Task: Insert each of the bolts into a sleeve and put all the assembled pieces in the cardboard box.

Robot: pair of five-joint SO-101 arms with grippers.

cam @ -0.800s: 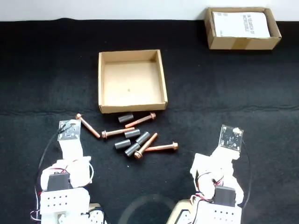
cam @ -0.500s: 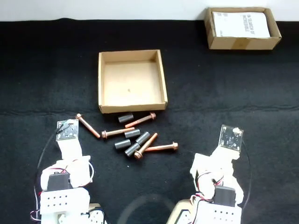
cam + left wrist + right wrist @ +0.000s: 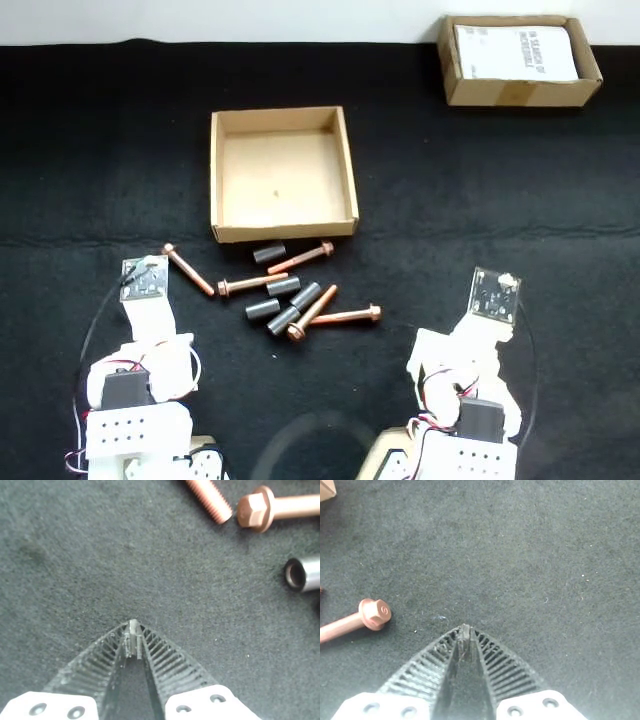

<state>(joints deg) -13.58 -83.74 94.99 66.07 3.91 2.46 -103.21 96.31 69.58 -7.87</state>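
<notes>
Pressed together and empty, the left gripper [image 3: 133, 630] is held low over the black mat [image 3: 75, 555], with two bolts [image 3: 256, 508] and the open end of a sleeve [image 3: 305, 574] lying near its tips. Since a moment ago this arm has hardly moved. The right gripper [image 3: 465, 635] is likewise closed on nothing, with one bolt head [image 3: 375, 614] lying beside it; no movement is noted on that side. In the high view, five bolts and five sleeves [image 3: 283, 286] are seen loose at the table's centre, none joined. The cardboard box [image 3: 283, 232], at 12 o'clock from the pile, holds nothing. The task is judged barely begun, since no part is in a grip and a first pick is yet to be made.
</notes>
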